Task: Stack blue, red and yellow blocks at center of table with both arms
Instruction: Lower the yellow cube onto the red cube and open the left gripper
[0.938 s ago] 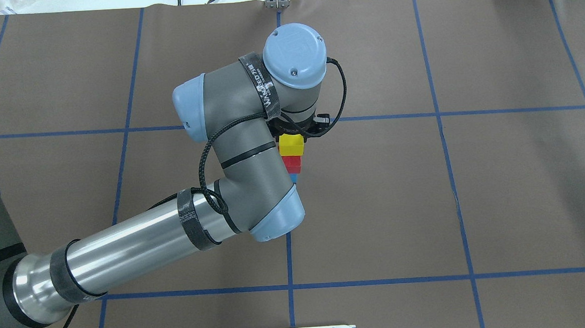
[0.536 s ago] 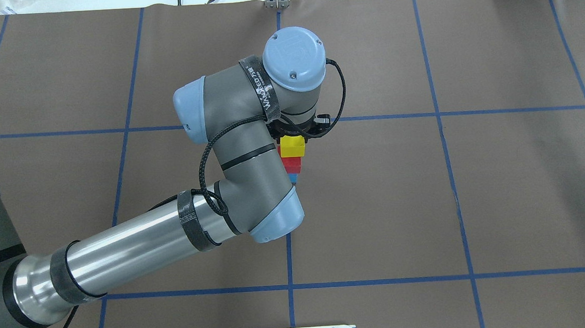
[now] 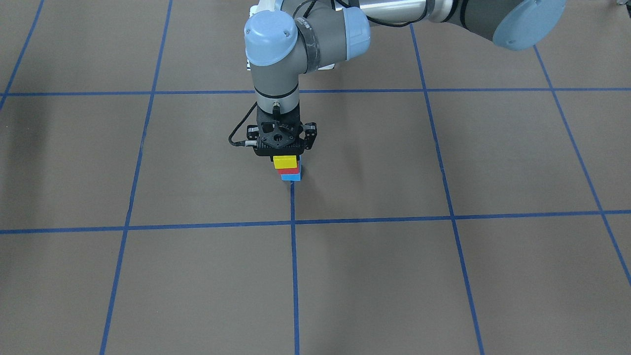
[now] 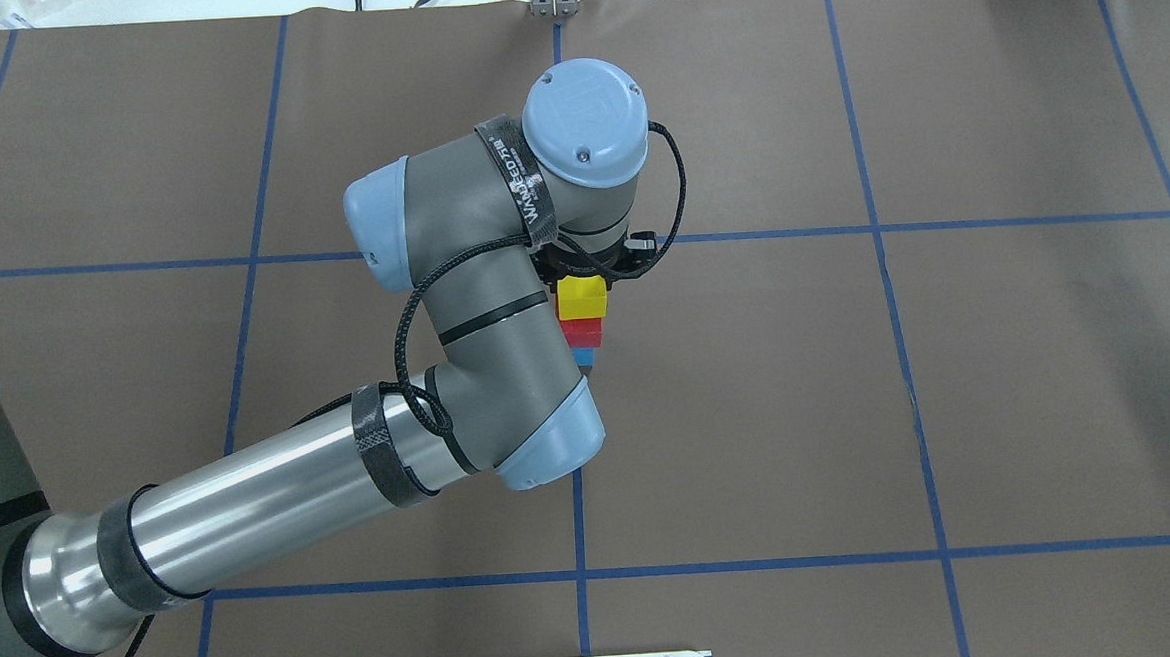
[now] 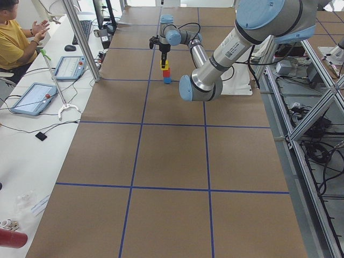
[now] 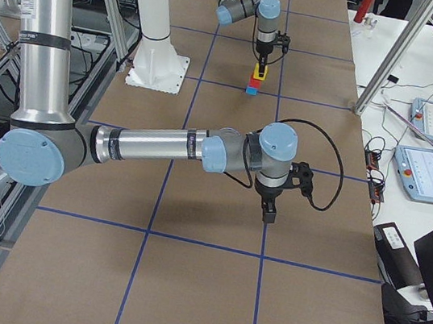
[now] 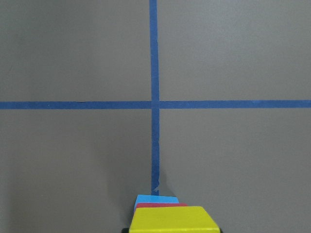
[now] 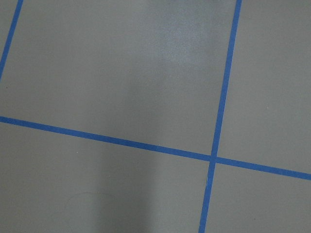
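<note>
The left claw [image 3: 282,149] hangs straight down over the middle of the counter [image 3: 394,276], its body just above the yellow block [image 3: 285,161]. Its fingers are clamped on that block. Under the yellow block sits the red block [image 3: 289,171], and under that the blue block [image 3: 291,177]. The blue one rests on the counter at the end of a blue tape line [image 7: 154,145], near a crossing of the grid. All three colours stand in one column, so the step in hand looks like letting go of the top block and leaving. To do it well, the jaws should part evenly and fully before the arm rises, then the lift should go straight up with no sideways drift or twist. The column is narrow and probably light, and a dragging finger could shear the yellow block off or tip the pile. Far over on the right, the right claw [image 6: 269,211] points down at bare counter well apart from the stack. It shows only from the side, so I cannot tell its state; it is best kept out of the way.
</note>
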Controlling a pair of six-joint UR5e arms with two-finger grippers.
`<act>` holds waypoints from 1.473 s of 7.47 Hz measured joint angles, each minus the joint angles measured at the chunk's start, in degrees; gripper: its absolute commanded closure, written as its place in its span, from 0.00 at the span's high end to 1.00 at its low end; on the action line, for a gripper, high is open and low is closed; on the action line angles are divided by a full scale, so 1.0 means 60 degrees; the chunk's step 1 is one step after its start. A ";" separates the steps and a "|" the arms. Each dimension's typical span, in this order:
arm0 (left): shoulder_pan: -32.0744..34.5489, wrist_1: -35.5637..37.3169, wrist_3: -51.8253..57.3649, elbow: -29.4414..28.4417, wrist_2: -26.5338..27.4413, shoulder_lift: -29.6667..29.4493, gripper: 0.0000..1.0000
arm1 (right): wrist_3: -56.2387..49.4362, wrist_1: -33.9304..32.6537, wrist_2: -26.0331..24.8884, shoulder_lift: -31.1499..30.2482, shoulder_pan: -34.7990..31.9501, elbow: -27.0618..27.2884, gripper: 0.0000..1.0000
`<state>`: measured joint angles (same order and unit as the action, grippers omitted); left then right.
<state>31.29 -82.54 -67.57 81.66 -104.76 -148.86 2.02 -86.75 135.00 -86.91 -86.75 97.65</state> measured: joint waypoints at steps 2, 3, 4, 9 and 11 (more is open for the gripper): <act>0.0000 -0.0011 0.0022 0.0010 0.0000 0.0018 0.01 | 0.0000 0.0000 -0.0010 0.0011 0.0000 -0.0005 1.00; -0.0001 -0.0031 0.0055 0.0021 0.0000 0.0047 0.19 | 0.0000 -0.0003 -0.0012 0.0016 0.0000 -0.0009 1.00; -0.0001 -0.0061 0.0103 0.0095 -0.0004 0.0146 0.28 | 0.0000 -0.0006 -0.0014 0.0021 0.0000 -0.0012 1.00; -0.0182 -0.0101 0.0182 0.0638 0.0002 0.0501 0.34 | -0.0012 -0.0006 -0.0015 0.0027 0.0000 -0.0016 1.00; -0.0356 -0.0103 0.0187 0.0641 0.0026 0.0471 0.52 | -0.0010 -0.0002 -0.0015 0.0027 0.0000 -0.0015 1.00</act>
<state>29.16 -83.15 -66.45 85.51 -104.61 -146.04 1.96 -86.76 134.91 -86.75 -86.75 97.56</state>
